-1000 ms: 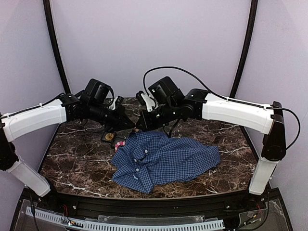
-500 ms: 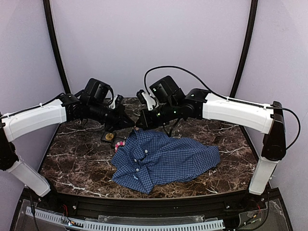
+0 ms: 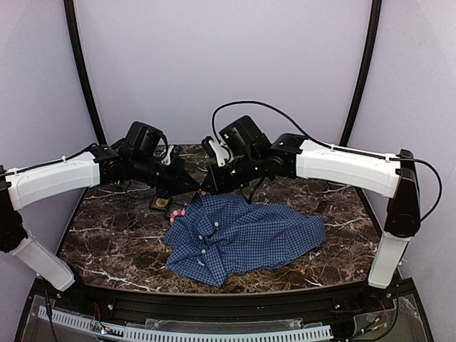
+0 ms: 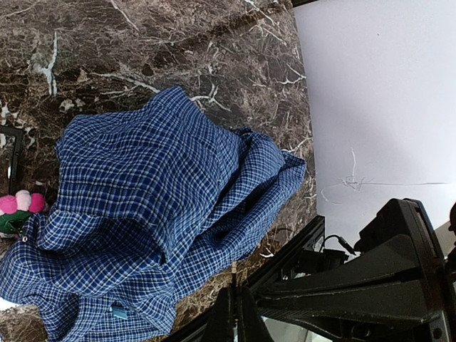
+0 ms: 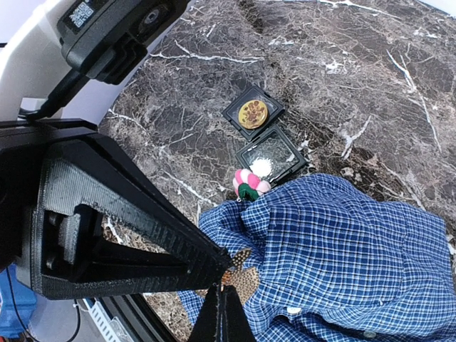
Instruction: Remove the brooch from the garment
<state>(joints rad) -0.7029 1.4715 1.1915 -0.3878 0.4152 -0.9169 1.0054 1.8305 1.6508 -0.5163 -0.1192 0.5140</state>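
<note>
The garment, a blue check shirt (image 3: pixel 242 235) (image 5: pixel 342 235) (image 4: pixel 142 185), lies crumpled on the marble table. Above its upper-left edge my two grippers meet tip to tip. Left gripper (image 3: pixel 194 187) (image 4: pixel 234 286) and right gripper (image 3: pixel 207 187) (image 5: pixel 225 291) are both shut. Between their tips is the brooch (image 5: pixel 246 279), a brown speckled butterfly shape with an orange middle. In the left wrist view the brooch (image 4: pixel 234 267) shows only as a thin pale sliver. It looks lifted off the cloth.
A black tray (image 3: pixel 158 204) (image 5: pixel 235 121) sits left of the shirt, holding a gold round piece (image 5: pixel 253 112). A pink and green flower piece (image 5: pixel 249 184) (image 4: pixel 18 206) lies at the shirt's edge by the tray.
Both arms have shifted very slightly. The grippers stay shut and tip to tip in the same spot; the shirt has not moved.
</note>
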